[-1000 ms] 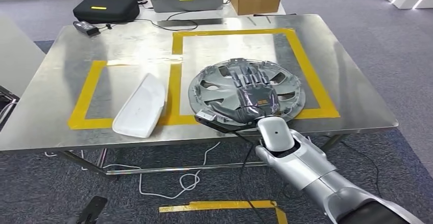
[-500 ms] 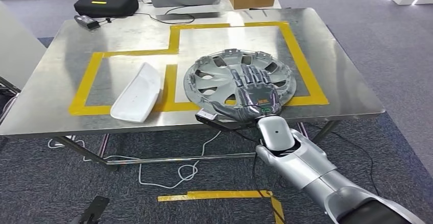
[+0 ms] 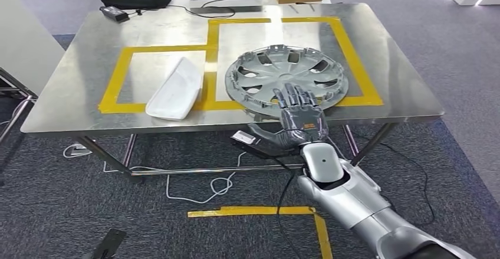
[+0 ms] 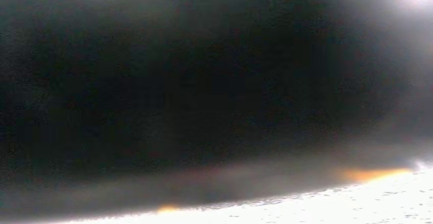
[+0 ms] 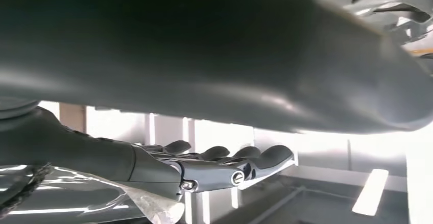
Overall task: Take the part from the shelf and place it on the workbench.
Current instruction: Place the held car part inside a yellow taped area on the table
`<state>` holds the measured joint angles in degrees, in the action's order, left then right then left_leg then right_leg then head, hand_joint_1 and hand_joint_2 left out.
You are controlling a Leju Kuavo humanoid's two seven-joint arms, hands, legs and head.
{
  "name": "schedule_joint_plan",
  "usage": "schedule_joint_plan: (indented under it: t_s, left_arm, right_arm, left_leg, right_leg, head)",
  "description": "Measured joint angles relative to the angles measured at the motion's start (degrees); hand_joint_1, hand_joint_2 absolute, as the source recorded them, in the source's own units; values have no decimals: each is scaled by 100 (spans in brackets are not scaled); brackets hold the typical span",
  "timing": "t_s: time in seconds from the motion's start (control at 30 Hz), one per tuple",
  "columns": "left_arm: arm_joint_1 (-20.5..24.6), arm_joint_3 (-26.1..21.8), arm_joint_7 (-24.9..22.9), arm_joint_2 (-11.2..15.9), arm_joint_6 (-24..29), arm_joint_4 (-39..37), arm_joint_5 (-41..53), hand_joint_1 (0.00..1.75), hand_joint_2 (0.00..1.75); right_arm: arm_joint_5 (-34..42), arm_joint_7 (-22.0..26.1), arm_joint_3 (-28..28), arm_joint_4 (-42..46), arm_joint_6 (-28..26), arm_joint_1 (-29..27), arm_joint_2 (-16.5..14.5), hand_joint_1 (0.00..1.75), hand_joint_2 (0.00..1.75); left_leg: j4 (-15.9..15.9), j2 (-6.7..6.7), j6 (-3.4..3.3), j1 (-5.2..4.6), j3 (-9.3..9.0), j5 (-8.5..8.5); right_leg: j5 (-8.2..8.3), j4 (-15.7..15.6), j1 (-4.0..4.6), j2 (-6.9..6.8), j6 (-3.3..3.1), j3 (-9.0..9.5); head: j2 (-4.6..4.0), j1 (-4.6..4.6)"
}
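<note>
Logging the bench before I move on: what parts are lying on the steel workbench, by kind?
Silver wheel cover: 1
White plastic panel: 1
Total: 2 parts on the workbench

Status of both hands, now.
Left hand: not in view.
Right hand: open, fingers spread at the near rim of the hubcap, holding nothing.

The grey hubcap (image 3: pixel 287 73) — round, with spoked cut-outs — lies flat on the steel workbench (image 3: pixel 82 76), just right of the white part (image 3: pixel 176 89).
</note>
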<state>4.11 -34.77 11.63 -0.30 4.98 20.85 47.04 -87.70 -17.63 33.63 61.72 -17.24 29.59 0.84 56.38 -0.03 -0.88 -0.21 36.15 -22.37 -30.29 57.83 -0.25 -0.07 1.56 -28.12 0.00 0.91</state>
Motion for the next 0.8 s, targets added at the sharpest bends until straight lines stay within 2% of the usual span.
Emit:
schedule_joint_plan:
  t_s: [0.03, 0.1, 0.13, 0.17, 0.2, 0.23, 0.27, 0.3, 0.33, 0.37, 0.43, 0.47, 0.5, 0.53, 0.6, 0.63, 0.67, 0.7, 0.77, 0.8]
  left_arm:
    - [-29, -1, 2, -9, 0, 13, 19, 0, 0]
    - [-115, -4, 11, -22, -2, 48, 62, 0, 0]
    - [-165, -7, 15, -31, -3, 66, 82, 0, 0]
    - [-215, -10, 19, -41, -5, 90, 107, 0, 0]
    - [-254, -14, 22, -49, -6, 115, 130, 0, 0]
    - [-281, -16, 22, -56, -7, 140, 144, 0, 0]
    - [-296, -19, 22, -62, -8, 161, 154, 0, 0]
    - [-302, -19, 22, -68, -10, 175, 155, 0, 0]
    - [-305, -20, 22, -74, -13, 188, 157, 0, 0]
    - [-306, -21, 22, -79, -15, 201, 159, 0, 0]
    - [-301, -21, 22, -82, -15, 239, 163, 0, 0]
    - [-295, -21, 22, -83, -16, 260, 170, 0, 0]
    - [-290, -23, 21, -87, -17, 279, 184, 0, 0]
    - [-289, -29, 21, -95, -18, 297, 207, 0, 0]
    - [-319, -51, 18, -123, -21, 331, 271, 0, 0]
    - [-347, -66, 15, -145, -21, 356, 305, 0, 0]
    - [-379, -85, 10, -170, -22, 388, 339, 0, 0]
    - [-411, -111, 5, -199, -27, 428, 372, 0, 0]
    - [-462, -177, -4, -246, -45, 508, 444, 0, 0]
    - [-484, -217, -4, -268, -61, 541, 484, 0, 0]
  right_arm:
    - [56, -9, -70, 85, -21, -127, 13, 0, 0]
    - [163, -33, -215, 254, -66, -442, 52, 0, 0]
    - [213, -45, -288, 339, -88, -608, 69, 0, 0]
    - [258, -57, -366, 426, -109, -778, 86, 0, 0]
    - [294, -64, -442, 509, -132, -941, 101, 0, 0]
    - [320, -68, -516, 584, -147, -1097, 115, 0, 0]
    - [334, -68, -580, 647, -158, -1235, 132, 0, 0]
    - [341, -68, -628, 692, -162, -1344, 144, 0, 0]
    - [348, -68, -667, 730, -162, -1427, 154, 0, 0]
    - [356, -68, -699, 766, -162, -1484, 161, 0, 0]
    - [371, -68, -753, 843, -162, -1541, 167, 0, 0]
    - [393, -69, -782, 883, -162, -1559, 170, 0, 0]
    - [437, -72, -821, 924, -162, -1590, 172, 0, 0]
    - [505, -78, -874, 965, -163, -1653, 173, 0, 0]
    - [743, -98, -1052, 1058, -201, -1936, 180, 0, 0]
    - [901, -100, -1178, 1102, -256, -2156, 188, 0, 0]
    - [1078, -88, -1321, 1133, -336, -2402, 196, 0, 0]
    - [1261, -63, -1484, 1145, -428, -2666, 204, 0, 0]
    - [1690, 46, -1838, 1113, -602, -3171, 203, 0, 0]
    - [1946, 126, -2046, 1048, -659, -3407, 186, 0, 0]
  left_leg:
    - [5, -2, 30, 0, 20, 43]
    - [10, -9, 97, 16, 44, 91]
    - [56, -11, 132, 24, 70, 5]
    - [196, -13, 166, 33, 120, -189]
    - [447, -11, 199, 49, 195, -470]
    - [804, -10, 231, 61, 290, -774]
    - [1202, -10, 258, 74, 373, -1009]
    - [1516, -10, 278, 84, 411, -1115]
    - [1674, -10, 292, 94, 375, -1084]
    - [1622, -9, 298, 104, 245, -953]
    - [973, -10, 286, 117, -285, -702]
    - [548, -13, 260, 113, -580, -693]
    - [224, -17, 227, 104, -792, -730]
    - [34, -21, 189, 88, -905, -783]
    - [-35, -29, 93, 70, -891, -757]
    - [-42, -29, 36, 71, -854, -709]
    - [-53, -27, -25, 75, -805, -654]
    - [-64, -25, -76, 79, -739, -590]
    - [-58, -32, -128, 57, -574, -470]
    - [-53, -35, -134, 41, -482, -404]
  right_leg:
    - [-59, -188, 13, -1, -18, 117]
    - [-30, -273, 13, -15, -87, 84]
    - [16, -282, 5, -26, -140, 58]
    - [74, -294, -6, -37, -190, 16]
    - [134, -296, -13, -48, -223, -27]
    - [193, -292, -11, -53, -240, -88]
    - [256, -284, -10, -58, -240, -170]
    - [315, -273, -9, -63, -234, -256]
    - [371, -255, -9, -66, -222, -347]
    - [420, -231, -11, -68, -207, -436]
    - [499, -167, -11, -66, -160, -589]
    - [531, -131, -5, -65, -130, -646]
    - [566, -106, 2, -68, -92, -683]
    - [603, -93, 5, -76, -53, -705]
    - [665, -89, -6, -99, 27, -722]
    - [607, -54, -17, -95, 60, -749]
    - [452, 53, -25, -80, 87, -804]
    - [194, 278, -32, -57, 107, -889]
    - [-377, 984, -33, -20, 133, -1087]
    - [-521, 1324, -33, -13, 136, -1138]
  head:
    - [0, 2]
    - [0, -1]
    - [0, 4]
    - [0, 12]
    - [0, 18]
    - [0, 27]
    - [0, 29]
    - [0, 28]
    - [0, 29]
    - [0, 30]
    - [0, 32]
    - [0, 29]
    - [0, 26]
    - [0, 26]
    - [0, 23]
    - [0, 21]
    - [0, 13]
    - [0, 7]
    - [0, -4]
    - [0, -4]
